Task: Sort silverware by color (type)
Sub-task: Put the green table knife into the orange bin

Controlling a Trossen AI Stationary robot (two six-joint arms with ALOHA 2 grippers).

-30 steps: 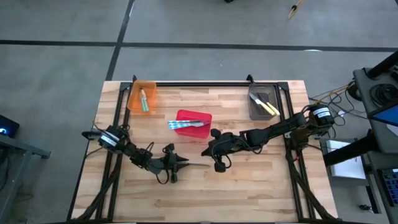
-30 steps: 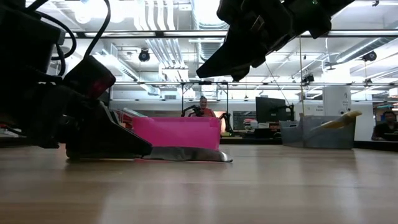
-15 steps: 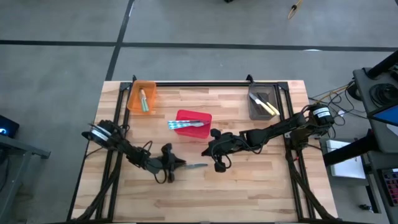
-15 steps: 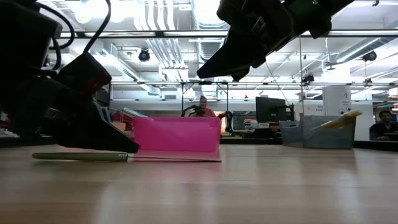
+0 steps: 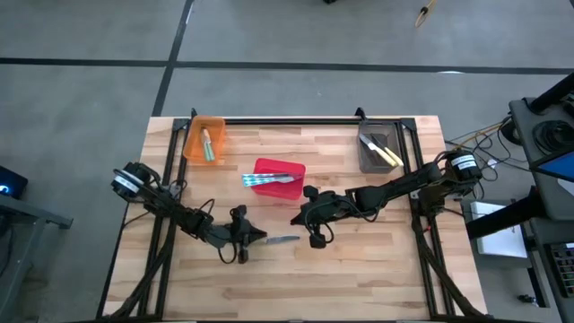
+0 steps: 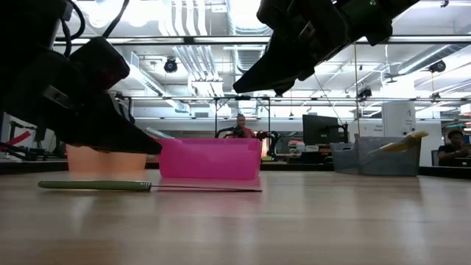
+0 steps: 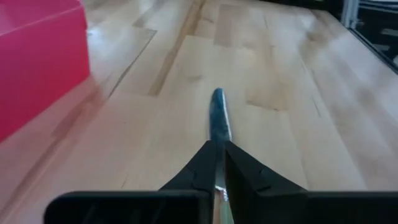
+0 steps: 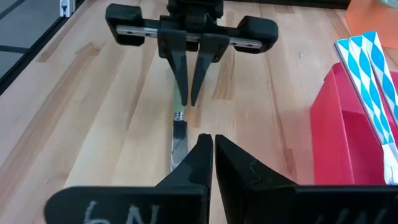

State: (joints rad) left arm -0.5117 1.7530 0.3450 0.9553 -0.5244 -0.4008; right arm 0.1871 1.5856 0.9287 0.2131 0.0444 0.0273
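Counter [image 5: 377, 269]: light wood. Bins: orange [image 5: 194, 139], red [image 5: 280, 168], grey [image 5: 367, 154]. Red bin's utensils [image 8: 368, 68]: blue-white diamond pattern. Loose utensil [image 6: 96, 185]: green handle, silver blade.

From your left wrist view the utensil [image 7: 218, 118] runs under the near-closed left gripper [image 7: 219, 163], so its handle is hidden and its far end blurs, while overhead the pieces in the orange bin [image 5: 195, 142] and grey bin [image 5: 366, 154] are probably too small to type.

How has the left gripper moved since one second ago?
In the low view, the left gripper has risen clear of the table, uncovering the orange bin.
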